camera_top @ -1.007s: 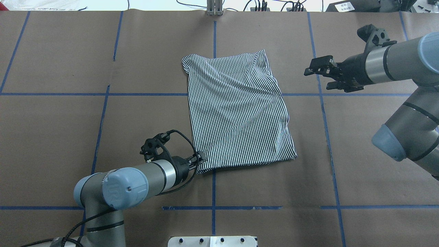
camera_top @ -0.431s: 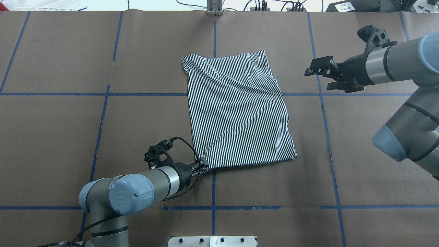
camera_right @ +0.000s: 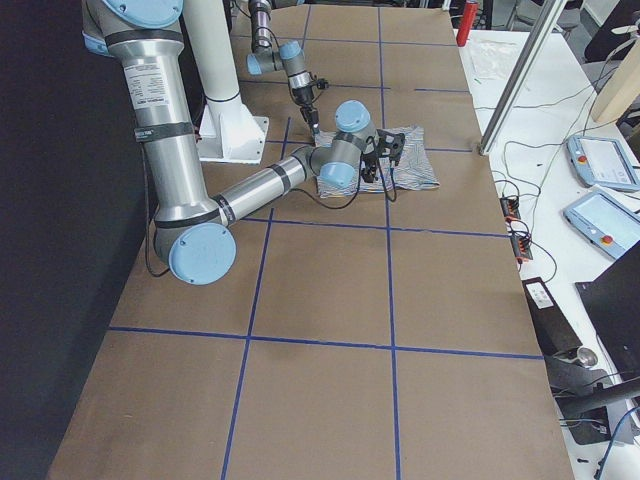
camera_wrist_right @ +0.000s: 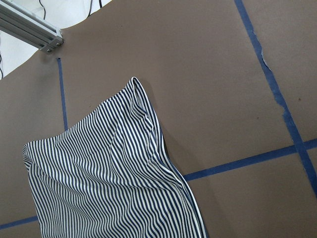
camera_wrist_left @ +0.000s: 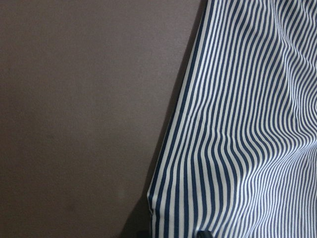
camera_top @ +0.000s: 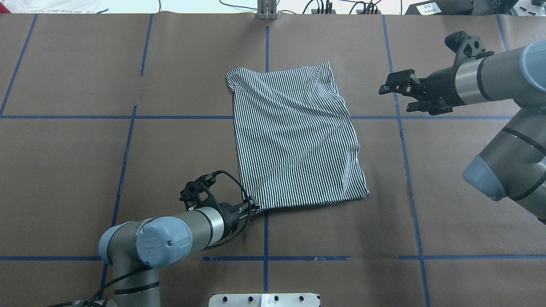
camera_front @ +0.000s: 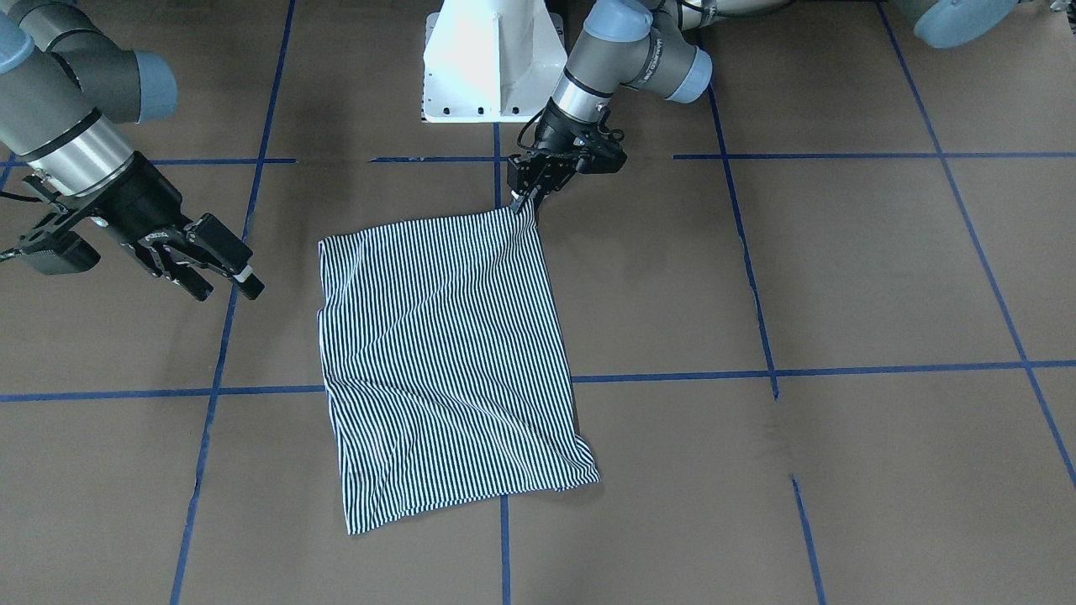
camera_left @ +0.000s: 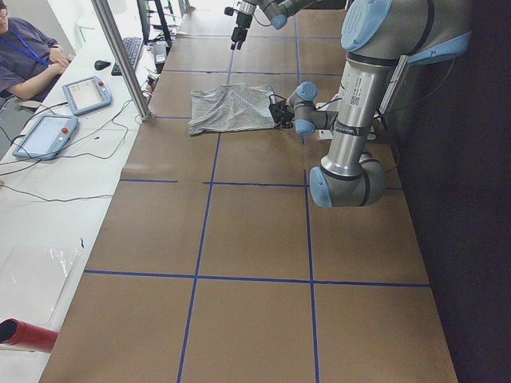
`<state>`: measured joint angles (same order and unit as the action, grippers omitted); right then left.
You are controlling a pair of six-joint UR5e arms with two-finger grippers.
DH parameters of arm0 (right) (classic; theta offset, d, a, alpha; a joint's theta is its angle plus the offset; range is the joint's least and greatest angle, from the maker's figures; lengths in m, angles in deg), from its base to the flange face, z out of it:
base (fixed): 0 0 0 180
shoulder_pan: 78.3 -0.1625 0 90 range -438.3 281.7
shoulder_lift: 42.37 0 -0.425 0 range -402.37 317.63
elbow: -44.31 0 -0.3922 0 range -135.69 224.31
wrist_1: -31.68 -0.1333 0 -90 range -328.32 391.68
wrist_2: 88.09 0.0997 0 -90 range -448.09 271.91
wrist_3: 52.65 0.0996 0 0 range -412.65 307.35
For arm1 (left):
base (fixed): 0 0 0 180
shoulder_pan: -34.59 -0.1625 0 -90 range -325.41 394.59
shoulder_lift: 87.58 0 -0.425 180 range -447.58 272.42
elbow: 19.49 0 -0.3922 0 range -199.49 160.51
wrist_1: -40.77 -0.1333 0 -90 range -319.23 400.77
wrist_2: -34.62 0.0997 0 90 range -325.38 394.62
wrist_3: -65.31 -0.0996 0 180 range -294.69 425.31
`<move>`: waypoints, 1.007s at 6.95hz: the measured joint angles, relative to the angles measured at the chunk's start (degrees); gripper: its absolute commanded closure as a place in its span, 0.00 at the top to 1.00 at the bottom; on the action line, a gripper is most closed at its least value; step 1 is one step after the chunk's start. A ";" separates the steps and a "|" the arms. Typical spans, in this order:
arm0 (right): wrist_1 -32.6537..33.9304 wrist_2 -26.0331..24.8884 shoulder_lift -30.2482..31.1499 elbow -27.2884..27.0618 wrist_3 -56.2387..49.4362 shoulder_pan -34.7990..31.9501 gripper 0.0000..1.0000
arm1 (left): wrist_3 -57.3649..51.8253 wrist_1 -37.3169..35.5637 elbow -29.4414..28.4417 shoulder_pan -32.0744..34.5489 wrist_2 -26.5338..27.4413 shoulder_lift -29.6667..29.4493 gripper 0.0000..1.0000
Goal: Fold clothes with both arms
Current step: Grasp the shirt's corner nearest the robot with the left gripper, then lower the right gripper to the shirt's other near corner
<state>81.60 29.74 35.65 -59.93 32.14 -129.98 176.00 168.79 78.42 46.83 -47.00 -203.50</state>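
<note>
While the striped polo shirt lies flat in the middle of the brown tabletop, both arms are out over it, so let me call the robot's far edge twelve o'clock. The shirt is folded into a rough rectangle with only stripes showing. Its long sides run from twelve down to six, and the near end drifts a little towards five. A few soft wrinkles cross the cloth on a slant, and the eleven o'clock corner is slightly bunched.

Down at the shirt's seven o'clock corner sits the left hand. The left arm is stretched low along the tabletop and points towards three. Its fingers are about half open and closing right on that corner of the cloth. The wrist camera shows the striped edge running up from the hand, with bare brown paper beside it.

Over at two o'clock the right hand hangs clear of the tabletop, apart from the shirt and touching nothing. It points towards nine, its two fingers are spread wide, and it holds nothing. The right arm reaches in from the three o'clock side.

Blue tape lines mark the paper in squares, and one passes under the shirt. The white pedestal stands at six o'clock, behind the left hand.
</note>
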 measured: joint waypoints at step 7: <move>6.90 -11.74 -0.55 -3.70 14.69 11.57 0.87 | -0.66 0.03 0.52 -0.02 1.11 0.00 0.00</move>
<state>88.50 17.99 35.10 -63.63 46.83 -118.41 175.35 168.82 78.93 46.81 -45.89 -203.50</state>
